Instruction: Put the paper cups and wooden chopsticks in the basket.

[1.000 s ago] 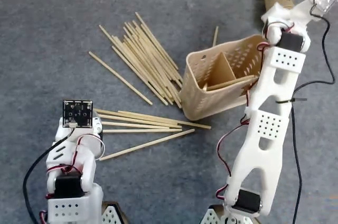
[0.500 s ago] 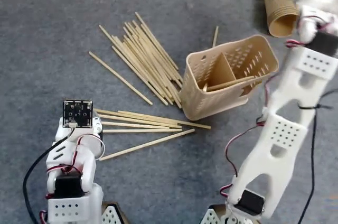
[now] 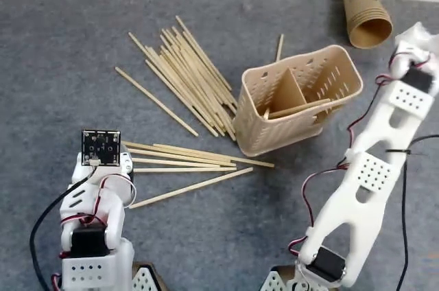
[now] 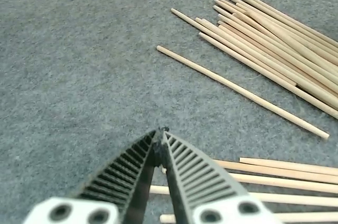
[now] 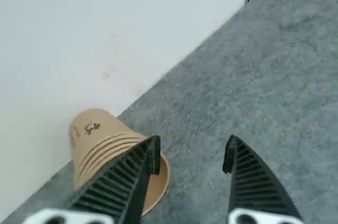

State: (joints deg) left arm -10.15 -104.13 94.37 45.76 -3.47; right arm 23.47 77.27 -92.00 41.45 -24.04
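A stack of brown paper cups (image 3: 367, 15) lies on its side at the far right, by the wall. My right gripper (image 5: 191, 150) hangs open just beside the cups (image 5: 100, 139), with nothing between its fingers. The beige basket (image 3: 341, 71) stands mid-table with a divider and a chopstick (image 3: 298, 108) inside. A big pile of wooden chopsticks (image 3: 185, 75) lies left of the basket. A few more chopsticks (image 3: 192, 160) lie in front of my left arm. My left gripper (image 4: 160, 131) is shut and empty, low over the mat beside those chopsticks (image 4: 274, 174).
Grey mat (image 3: 62, 51) covers the table up to a white wall at the back. One chopstick (image 3: 279, 47) lies behind the basket. The right arm's white links (image 3: 370, 167) stretch along the basket's right side. Bare mat lies at the far left.
The right arm has swung to the right, off the basket, uncovering the basket's right end and the cup stack. The left arm has not moved.
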